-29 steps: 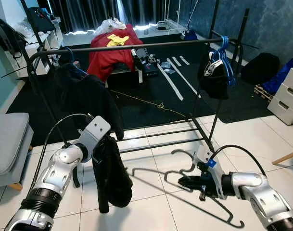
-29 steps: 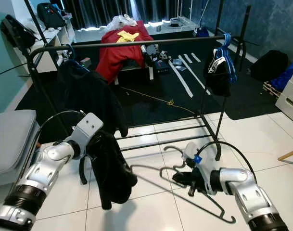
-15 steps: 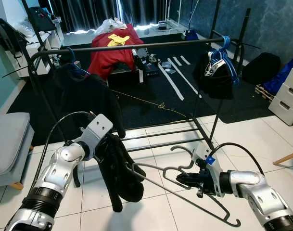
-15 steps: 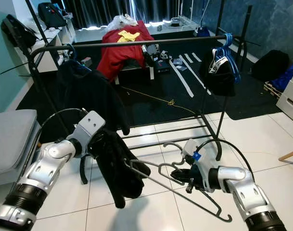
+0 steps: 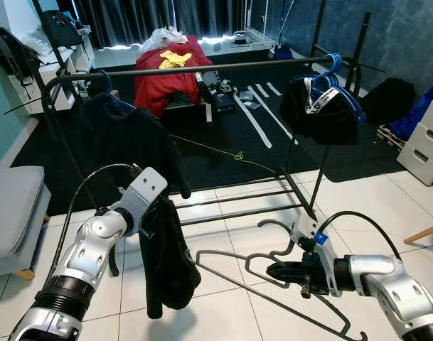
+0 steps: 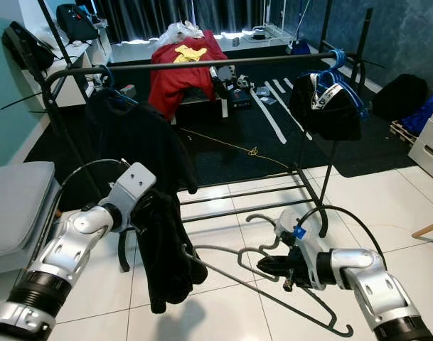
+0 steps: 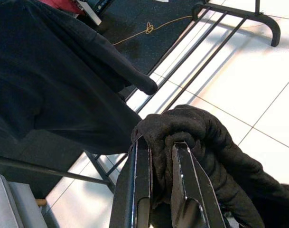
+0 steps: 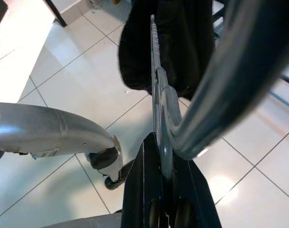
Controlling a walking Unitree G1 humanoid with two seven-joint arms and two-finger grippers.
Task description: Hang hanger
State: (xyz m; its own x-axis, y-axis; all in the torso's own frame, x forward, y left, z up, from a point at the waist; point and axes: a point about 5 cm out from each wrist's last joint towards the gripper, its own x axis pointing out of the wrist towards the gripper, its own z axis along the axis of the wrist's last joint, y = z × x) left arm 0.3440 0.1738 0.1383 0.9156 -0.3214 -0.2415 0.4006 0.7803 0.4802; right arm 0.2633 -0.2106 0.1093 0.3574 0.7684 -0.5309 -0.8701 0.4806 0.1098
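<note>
- Above the white tiled floor (image 5: 223, 312), in front of the clothes rail (image 5: 202, 68), the right tool (image 5: 273, 271) has its fingers pressed together on a grey hanger (image 5: 273, 298), gripping it where the hook meets the shoulders.
- The hanger is thin, dark grey wire-like plastic, lying nearly flat; one arm reaches toward the black garment (image 5: 166, 259), the other runs toward the lower frame edge.
- The left tool (image 7: 158, 190) pinches that black garment, which droops in a bunched fold.
- On the rail hang a black jacket (image 5: 124, 138) and blue hangers (image 5: 337, 89) carrying dark clothing.
- The hanger's arm tip at the garment is hard to make out.
</note>
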